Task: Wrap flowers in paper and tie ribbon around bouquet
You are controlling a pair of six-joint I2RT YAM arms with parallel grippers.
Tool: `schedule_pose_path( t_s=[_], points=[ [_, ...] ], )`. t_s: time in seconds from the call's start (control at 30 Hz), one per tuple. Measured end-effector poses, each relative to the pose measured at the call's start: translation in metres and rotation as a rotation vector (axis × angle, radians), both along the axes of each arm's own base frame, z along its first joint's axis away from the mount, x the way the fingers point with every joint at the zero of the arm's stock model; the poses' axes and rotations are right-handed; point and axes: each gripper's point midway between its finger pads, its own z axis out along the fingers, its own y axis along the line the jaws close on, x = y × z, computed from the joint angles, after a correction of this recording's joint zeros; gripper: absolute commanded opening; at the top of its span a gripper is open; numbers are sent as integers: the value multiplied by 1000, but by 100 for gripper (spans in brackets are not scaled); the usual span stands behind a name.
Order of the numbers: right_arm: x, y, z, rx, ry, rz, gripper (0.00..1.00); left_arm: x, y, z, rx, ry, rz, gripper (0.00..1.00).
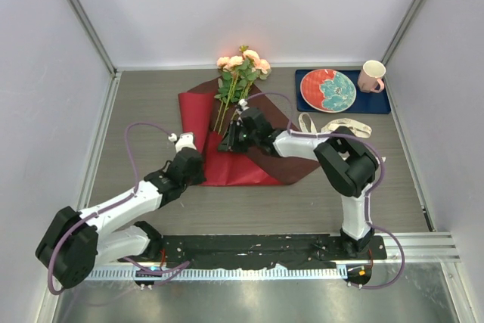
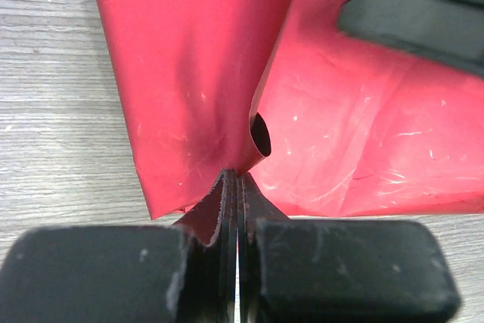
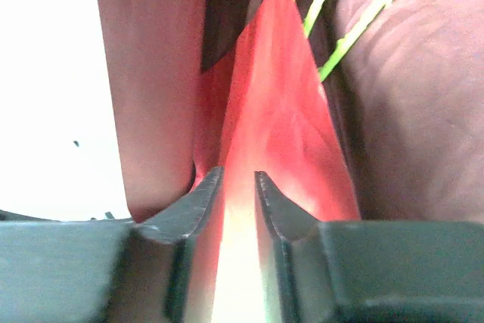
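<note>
From above, the light is soft and even with only faint shadows on the table (image 1: 151,96), but the flowers (image 1: 242,62) by the far wall glow so bright they look washed out. In my right wrist view the left side is plain white, the paper (image 3: 272,126) has a pale glare, and my right fingers (image 3: 189,202) look fuzzy. My left wrist view is sharper, though my left fingers (image 2: 98,270) are blurry.

The top external camera looked down on the table (image 1: 144,111) from above and behind its near edge, covering it through to the far edge. The wrist cameras looked past the left gripper (image 2: 236,181) and right gripper (image 3: 238,175) from very close at the paper (image 2: 189,73), which all three views shared.
</note>
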Motion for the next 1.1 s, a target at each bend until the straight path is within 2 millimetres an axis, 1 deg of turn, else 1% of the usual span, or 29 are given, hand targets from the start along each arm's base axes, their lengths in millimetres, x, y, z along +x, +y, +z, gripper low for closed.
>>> schedule_pose_path(
  t_s=[0.03, 0.07, 0.1, 0.17, 0.2, 0.3, 0.4, 0.57, 0.7, 0.83, 0.87, 0.93, 0.97, 1.0, 1.1],
  points=[
    [3, -5, 5, 4, -11, -7, 40, 0, -1, -1, 3, 2, -5, 0],
    [5, -10, 11, 7, -24, -12, 50, 0, -2, -2, 3, 2, -6, 0],
    [8, -15, 17, 11, -42, -15, 55, 1, -2, -2, 3, 1, -7, 0],
    [11, -22, 26, 19, -63, -25, 59, 1, -4, -2, -1, 0, -15, 0],
    [11, -24, 29, 25, -75, -23, 64, 1, -5, -2, -3, -2, -18, 0],
    [8, -23, 34, 42, -90, -10, 73, 1, -9, -3, -2, -1, -32, 0],
    [4, -18, 37, 54, -97, 3, 75, 1, -13, -4, 9, 3, -54, 0],
    [-2, -8, 39, 57, -103, 10, 72, 3, -20, -6, 11, 7, -75, 0],
    [-4, 8, 40, 49, -111, 18, 72, 5, -25, -3, 10, 4, -88, 0],
    [-8, 10, 32, 18, -103, 10, 72, 8, -31, 1, 9, -8, -109, 0],
    [-9, 10, 30, 9, -101, 6, 68, 8, -32, 1, 8, -8, -113, 0],
    [-9, 7, 27, -10, -98, -3, 65, 8, -34, 0, 8, -3, -120, 0],
    [-8, 6, 25, -20, -94, -8, 62, 8, -35, 0, 8, 0, -124, 0],
    [-7, 5, 24, -29, -92, -15, 54, 7, -36, -2, 9, 3, -128, 0],
    [-5, 2, 20, -52, -91, -29, 38, 6, -38, -6, 14, 17, -143, 0]
  ],
)
